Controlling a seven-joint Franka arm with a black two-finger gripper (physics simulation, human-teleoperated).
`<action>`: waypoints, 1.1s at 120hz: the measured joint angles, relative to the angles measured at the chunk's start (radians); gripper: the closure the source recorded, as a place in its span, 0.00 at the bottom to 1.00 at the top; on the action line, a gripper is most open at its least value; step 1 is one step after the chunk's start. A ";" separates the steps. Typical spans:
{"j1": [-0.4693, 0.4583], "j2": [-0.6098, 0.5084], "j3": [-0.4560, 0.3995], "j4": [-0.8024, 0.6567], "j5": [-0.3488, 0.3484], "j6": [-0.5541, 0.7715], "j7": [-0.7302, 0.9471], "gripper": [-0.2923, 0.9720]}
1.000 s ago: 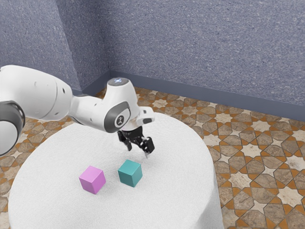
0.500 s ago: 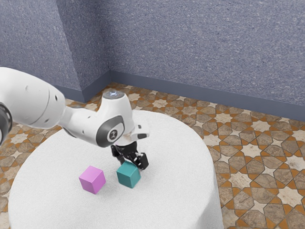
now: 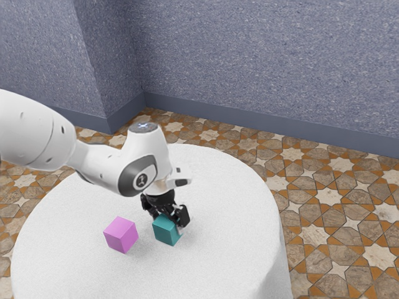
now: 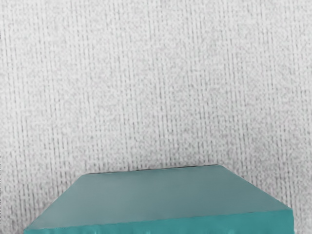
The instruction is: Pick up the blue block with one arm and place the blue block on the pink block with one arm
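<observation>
The room has blue-grey textured walls (image 3: 268, 56) and a patterned tile floor (image 3: 336, 193); work takes place on a round white tabletop (image 3: 237, 205). The hand (image 3: 167, 215) is low over the tabletop, pointing down, directly on top of the blue block (image 3: 164, 233), which renders as teal. In the exterior view the hand's black parts overlap the block's upper edge. The wrist view shows the block's top face immediately under the hand, squarely aligned, with white cloth beyond it. Whether the hand is open or clamped on the block cannot be determined from these views. The block rests flat on the tabletop and appears not yet lifted. The pink block (image 3: 121, 234) stands near it toward the exterior view's left, apart from it with a clear strip of cloth between, also flat on the tabletop. The white arm (image 3: 106, 168) enters from the exterior view's left. Assessment: the step in hand is the grasp. The governing relation is that the block lies straight beneath the hand, so the next move calls for a secure hold and a vertical lift before any travel toward the pink block.
</observation>
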 joint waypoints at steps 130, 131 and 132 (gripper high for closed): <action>0.054 -0.406 0.079 -0.184 0.144 -0.166 -0.035 0.50; 0.054 -0.411 0.082 -0.191 0.146 -0.168 -0.035 0.50; 0.055 -0.415 0.084 -0.196 0.148 -0.170 -0.035 0.50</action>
